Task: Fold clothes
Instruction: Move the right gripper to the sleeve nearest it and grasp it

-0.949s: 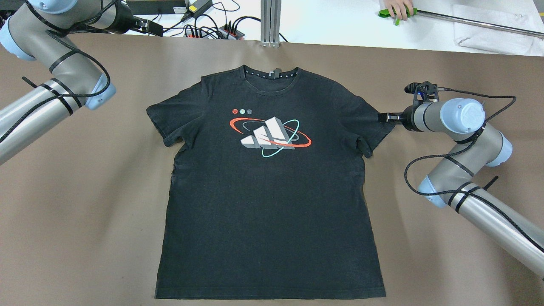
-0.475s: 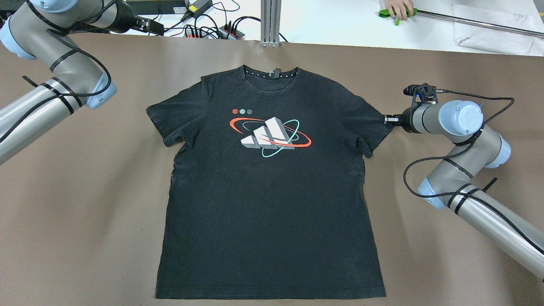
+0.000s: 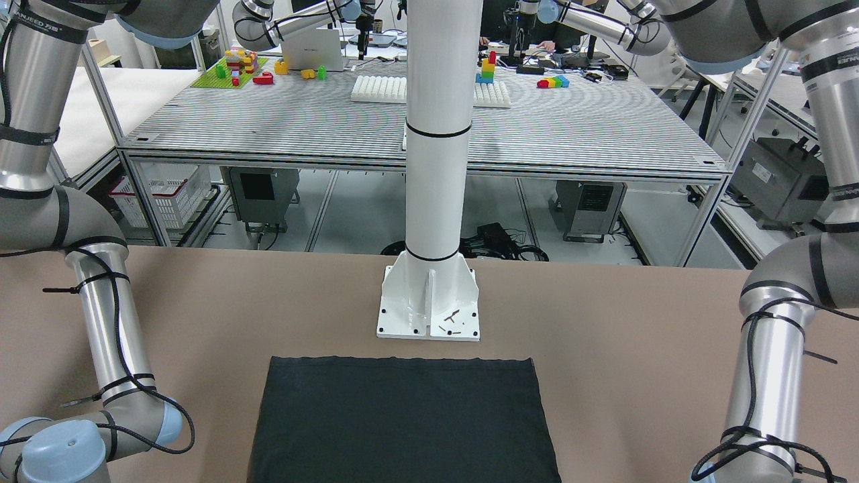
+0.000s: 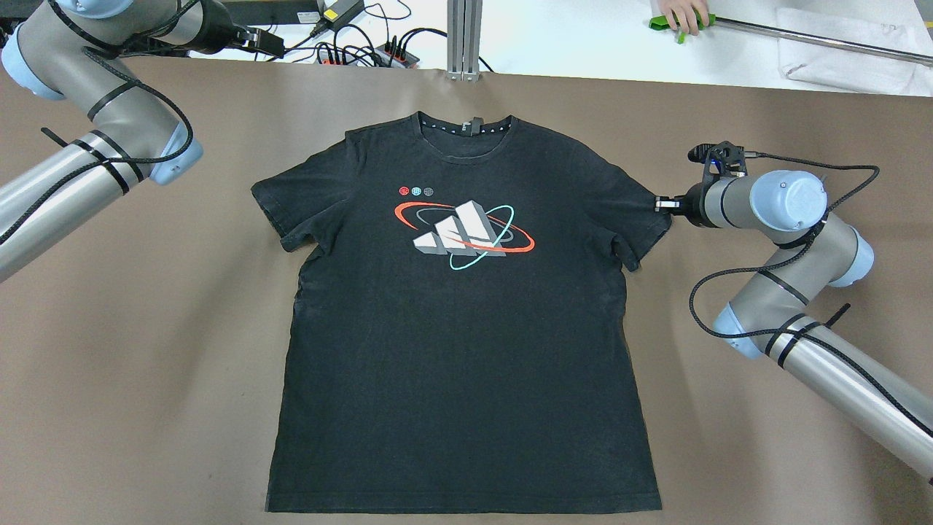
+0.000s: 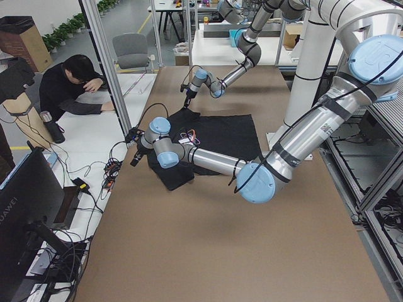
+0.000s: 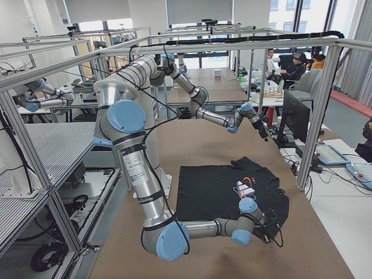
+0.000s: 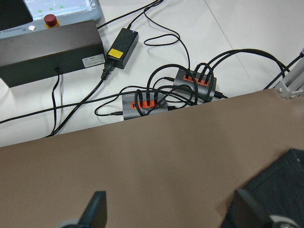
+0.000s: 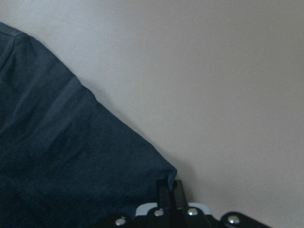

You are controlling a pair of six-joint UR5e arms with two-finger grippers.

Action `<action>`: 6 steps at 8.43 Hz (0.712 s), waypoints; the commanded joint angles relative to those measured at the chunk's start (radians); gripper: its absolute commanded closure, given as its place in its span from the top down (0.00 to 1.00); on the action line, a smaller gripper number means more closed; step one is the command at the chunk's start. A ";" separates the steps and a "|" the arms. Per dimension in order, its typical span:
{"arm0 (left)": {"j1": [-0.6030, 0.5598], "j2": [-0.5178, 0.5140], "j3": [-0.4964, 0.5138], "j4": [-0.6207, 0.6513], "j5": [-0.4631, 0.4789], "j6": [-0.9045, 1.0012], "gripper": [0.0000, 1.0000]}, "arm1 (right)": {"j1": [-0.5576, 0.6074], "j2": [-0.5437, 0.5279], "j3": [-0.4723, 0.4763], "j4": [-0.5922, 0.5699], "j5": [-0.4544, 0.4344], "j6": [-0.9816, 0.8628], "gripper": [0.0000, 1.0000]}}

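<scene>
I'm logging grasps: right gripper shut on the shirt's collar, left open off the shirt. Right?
Not the collar: the right gripper is shut on the shirt's sleeve tip, as the overhead and right wrist views show. The left gripper is open, off the shirt.

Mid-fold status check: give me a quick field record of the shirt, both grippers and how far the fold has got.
garment: black T-shirt, print side up, spread flat on the brown table, collar away from the robot
folds done: none visible
right gripper: low at the table, jaws together on the corner of the sleeve on its side; it looks pinched
left gripper: open, holding nothing, over bare table near the far edge, off the T-shirt
likely next: bring that sleeve in over the body
</scene>
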 commanded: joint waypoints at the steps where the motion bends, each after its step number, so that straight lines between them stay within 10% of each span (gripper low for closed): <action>1: 0.000 -0.001 0.000 0.001 0.000 -0.002 0.94 | 0.035 0.026 0.057 -0.067 0.080 -0.009 0.00; 6: -0.002 0.004 0.002 0.001 0.000 -0.002 0.94 | 0.035 0.160 0.103 -0.186 0.100 -0.015 0.00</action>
